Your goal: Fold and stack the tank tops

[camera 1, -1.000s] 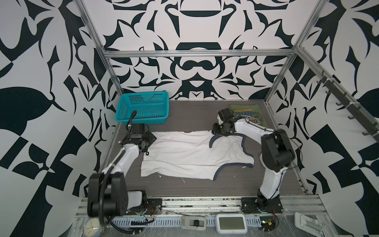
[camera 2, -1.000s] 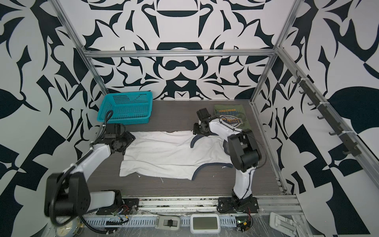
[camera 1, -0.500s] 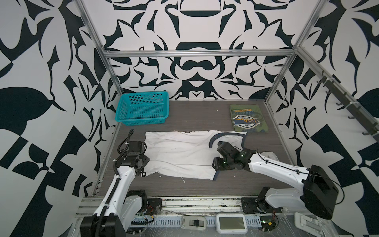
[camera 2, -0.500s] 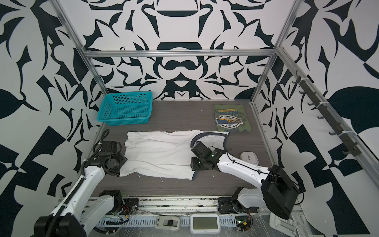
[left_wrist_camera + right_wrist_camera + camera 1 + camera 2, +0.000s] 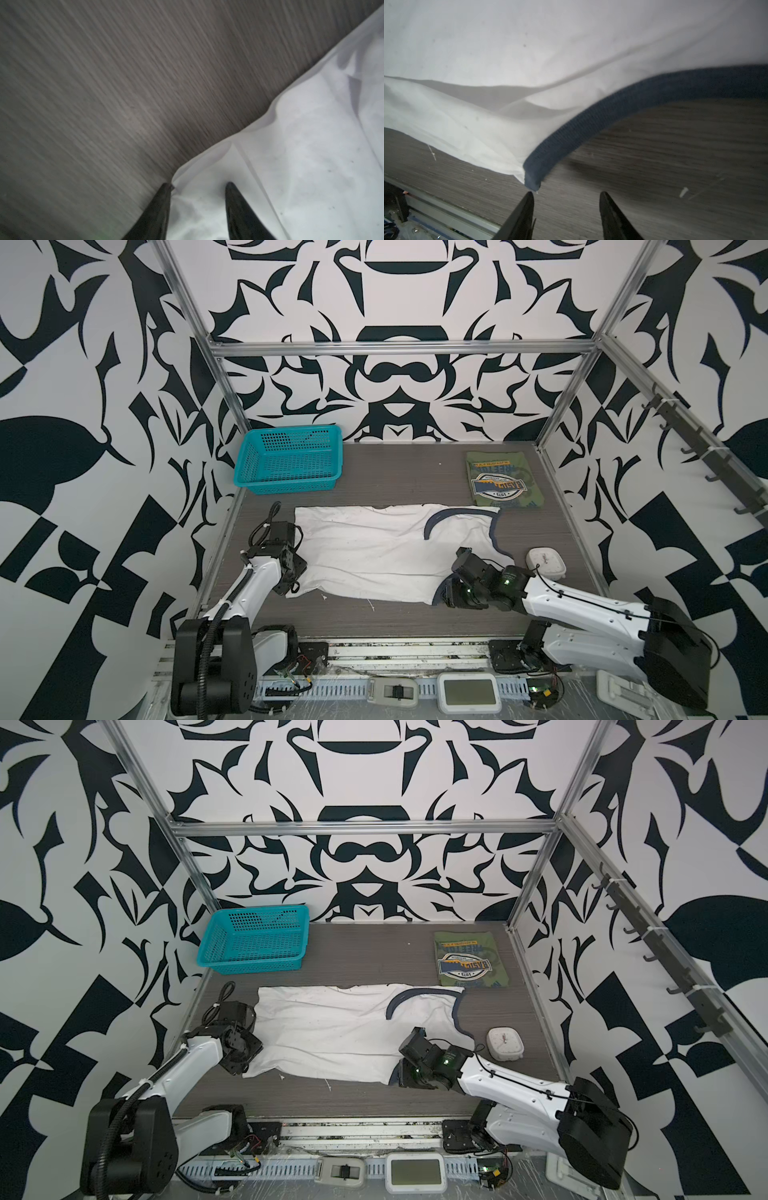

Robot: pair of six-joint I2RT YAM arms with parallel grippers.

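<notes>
i see the white tank top lying flat and creased across the middle of the grey wood-grain worktop. it is thin cloth with ribbed navy trim curving round its openings. my left hand has its tapered black fingers apart, straddling a hem corner. my right hand, also apart, sits just short of a navy-edged corner. the olive tank top lies folded far right, its badge print upside down and its lettering unreadable.

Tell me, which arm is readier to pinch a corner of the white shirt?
Left. The left gripper has open fingers straddling the near corner of the white shirt; the right gripper, also open, sits just short of the navy-trimmed corner, over bare table.
</notes>
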